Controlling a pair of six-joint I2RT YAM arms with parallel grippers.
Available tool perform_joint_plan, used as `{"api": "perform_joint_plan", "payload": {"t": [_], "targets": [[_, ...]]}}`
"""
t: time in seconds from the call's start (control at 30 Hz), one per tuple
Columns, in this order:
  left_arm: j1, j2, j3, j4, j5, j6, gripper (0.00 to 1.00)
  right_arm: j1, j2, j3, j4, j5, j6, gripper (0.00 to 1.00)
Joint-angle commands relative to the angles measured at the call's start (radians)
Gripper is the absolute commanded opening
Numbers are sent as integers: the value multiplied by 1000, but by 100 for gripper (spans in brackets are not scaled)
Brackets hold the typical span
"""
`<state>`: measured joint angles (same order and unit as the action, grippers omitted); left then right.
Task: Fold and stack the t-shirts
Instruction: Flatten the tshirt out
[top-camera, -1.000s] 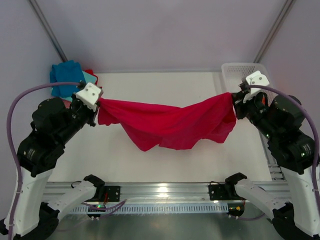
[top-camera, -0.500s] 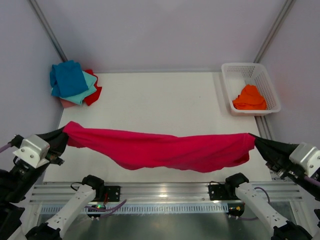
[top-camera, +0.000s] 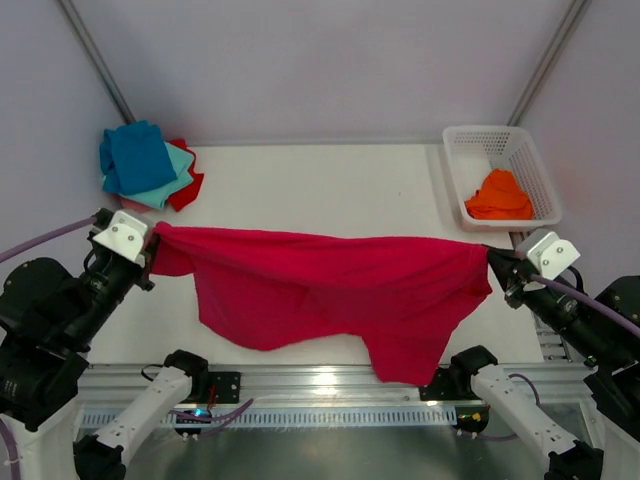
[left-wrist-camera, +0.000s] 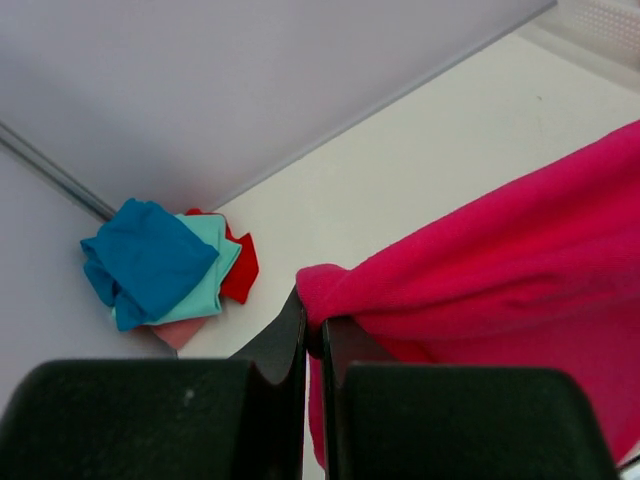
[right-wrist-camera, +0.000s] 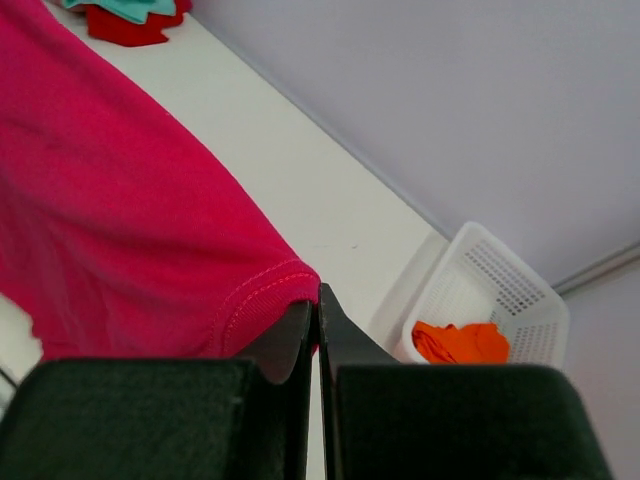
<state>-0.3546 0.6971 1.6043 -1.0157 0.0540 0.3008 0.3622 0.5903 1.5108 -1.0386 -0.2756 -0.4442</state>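
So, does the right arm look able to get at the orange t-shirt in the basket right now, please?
Probably not yet: the right tool is shut on the crimson t-shirt stretched to the left tool. The open basket sits close by, so the orange t-shirt seems reachable after release.

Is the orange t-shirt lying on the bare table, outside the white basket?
No, the top view shows the orange t-shirt lying inside the white basket.
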Motion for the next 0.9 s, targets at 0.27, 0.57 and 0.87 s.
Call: {"api": "perform_joint_plan", "payload": {"t": [0.27,0.57,0.87], "targets": [[5,-41,-23,83,-201,58,0,7,-35,9,192,481,15,3],[5,-53,-29,57,-187,75,0,0,-52,-29,196,536,10,3],[6,-76,11,-10,-100,86,0,-34,-76,40,135,410,38,3]]}}
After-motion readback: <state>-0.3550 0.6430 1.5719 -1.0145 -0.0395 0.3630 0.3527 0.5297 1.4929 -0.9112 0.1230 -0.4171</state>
